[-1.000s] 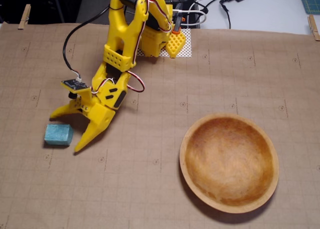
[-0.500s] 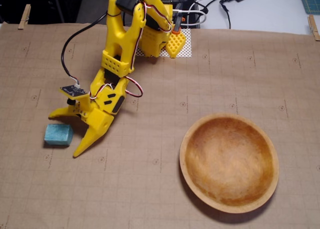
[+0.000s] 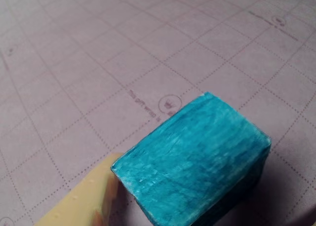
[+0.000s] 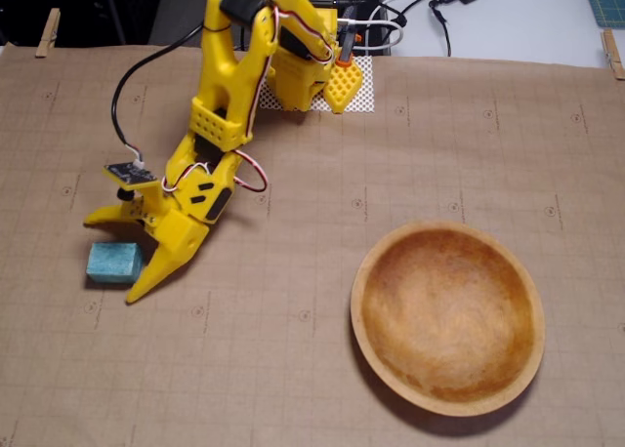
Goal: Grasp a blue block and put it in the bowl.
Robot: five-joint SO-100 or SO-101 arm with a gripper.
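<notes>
In the fixed view the small teal-blue rectangular block (image 4: 114,262) lies far left on the gridded paper mat (image 4: 293,369); the large round wooden bowl (image 4: 532,301) sits well apart, right.

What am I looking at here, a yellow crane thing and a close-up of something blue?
The yellow thing is a small robot arm standing on a table covered with a brown gridded mat. One picture comes from a camera that stands still and looks down on the whole scene. The other comes from a little camera riding on the arm's wrist, so it sees things very close.

At the arm's tip is the gripper, its jaws spread open around a small blue block, which lies on the mat. The wrist view shows that same blue block large in the lower middle of the picture, with one yellow finger beside it. The jaws have not closed on the block yet.

To the right in the fixed view sits an empty wooden bowl.
</notes>
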